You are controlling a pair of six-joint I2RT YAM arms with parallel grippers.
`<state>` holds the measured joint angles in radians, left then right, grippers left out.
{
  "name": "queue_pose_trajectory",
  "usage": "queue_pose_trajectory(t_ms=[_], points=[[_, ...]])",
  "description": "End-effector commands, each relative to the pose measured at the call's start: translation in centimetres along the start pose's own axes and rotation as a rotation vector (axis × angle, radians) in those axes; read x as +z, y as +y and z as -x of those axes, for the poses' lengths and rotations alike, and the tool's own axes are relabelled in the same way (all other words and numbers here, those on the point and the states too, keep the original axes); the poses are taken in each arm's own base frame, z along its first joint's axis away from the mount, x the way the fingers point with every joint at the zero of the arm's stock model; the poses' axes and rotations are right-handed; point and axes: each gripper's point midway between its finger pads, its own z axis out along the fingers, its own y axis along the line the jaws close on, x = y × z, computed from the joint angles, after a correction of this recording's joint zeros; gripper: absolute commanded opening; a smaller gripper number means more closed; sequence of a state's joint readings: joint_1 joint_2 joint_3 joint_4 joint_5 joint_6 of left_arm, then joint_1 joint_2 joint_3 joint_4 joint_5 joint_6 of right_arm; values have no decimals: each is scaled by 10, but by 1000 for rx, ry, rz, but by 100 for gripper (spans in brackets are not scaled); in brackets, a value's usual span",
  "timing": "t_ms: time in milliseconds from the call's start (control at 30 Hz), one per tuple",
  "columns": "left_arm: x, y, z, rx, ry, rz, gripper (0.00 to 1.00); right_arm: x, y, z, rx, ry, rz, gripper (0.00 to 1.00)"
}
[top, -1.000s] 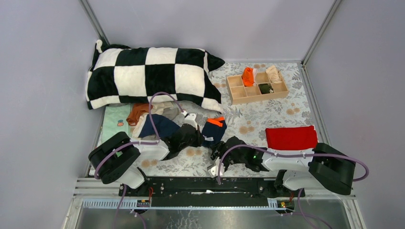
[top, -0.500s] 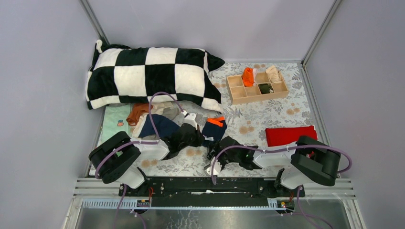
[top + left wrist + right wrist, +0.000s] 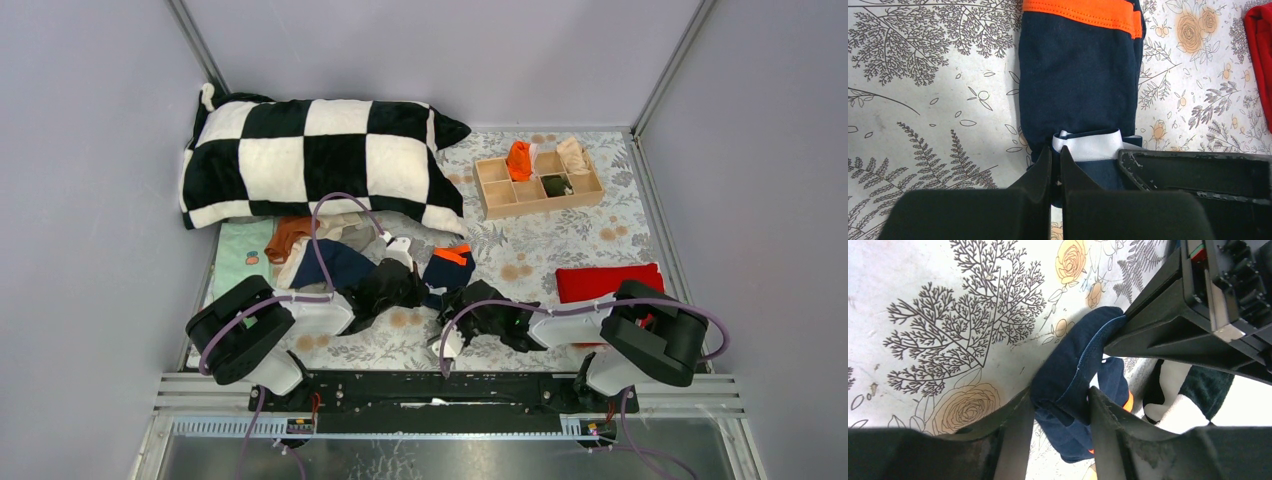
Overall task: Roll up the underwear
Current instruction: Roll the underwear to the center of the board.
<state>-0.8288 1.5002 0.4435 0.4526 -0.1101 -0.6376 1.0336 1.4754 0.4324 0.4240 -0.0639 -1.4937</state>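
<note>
Two pincers are meeting at one navy underwear (image 3: 1078, 85) with an orange waistband, which is lying flat on the floral-covered bench (image 3: 923, 100) in the middle of the top view, its orange band at the far end. The left pincer (image 3: 1055, 167) is pinching almost fully closed on the near hem, beside a white label. The right pincer (image 3: 1060, 412) is clamping a bunched navy fold that is filling the gap between its fingers (image 3: 1013, 435). A heap of underwear (image 3: 318, 252) is lying at centre left of the top view, just below the checked pillow (image 3: 310, 160). A wooden divided box (image 3: 497, 197) is sitting at upper right, holding an orange roll (image 3: 518, 160) and a beige roll (image 3: 573, 155) in separate compartments. A red cloth (image 3: 600, 280) is lying at right, partly under the right arm.
</note>
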Motion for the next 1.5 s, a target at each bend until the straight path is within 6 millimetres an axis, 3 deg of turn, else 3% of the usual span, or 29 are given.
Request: queue_pose_trajectory(t_ms=[0, 67, 300, 433, 467, 567, 667, 800, 933, 1100, 1467], points=[[-5, 28, -37, 27, 129, 76, 0, 3, 2, -6, 31, 13, -19, 42], [-5, 28, -37, 25, 128, 77, 0, 6, 0, -5, 39, 7, -35, 30], [-7, 27, -37, 16, 128, 71, 0, 9, -3, 2, 130, -40, -108, 3], [-14, 26, -24, -4, 92, 82, 2, 4, -10, 6, 274, -79, -169, 0], [-16, 26, -17, -15, 75, 87, 12, 4, -11, 7, 321, -85, -171, 0], [-28, 24, 8, -63, 0, 103, 53, 3, -12, 10, 409, -95, -157, 0], [-42, 17, 35, -103, -85, 88, 67, 2, -13, 12, 467, -114, -175, 0], [-58, 18, 62, -123, -158, 121, 69, -2, -18, 18, 576, -157, -217, 0], [-70, 26, 69, -121, -189, 159, 70, -8, -25, 26, 738, -234, -276, 0], [-75, 30, 64, -119, -186, 159, 70, -12, -25, 36, 1011, -338, -327, 0], [-65, 18, 46, -73, -108, 69, 69, -11, -18, 23, 1591, -415, -480, 0]])
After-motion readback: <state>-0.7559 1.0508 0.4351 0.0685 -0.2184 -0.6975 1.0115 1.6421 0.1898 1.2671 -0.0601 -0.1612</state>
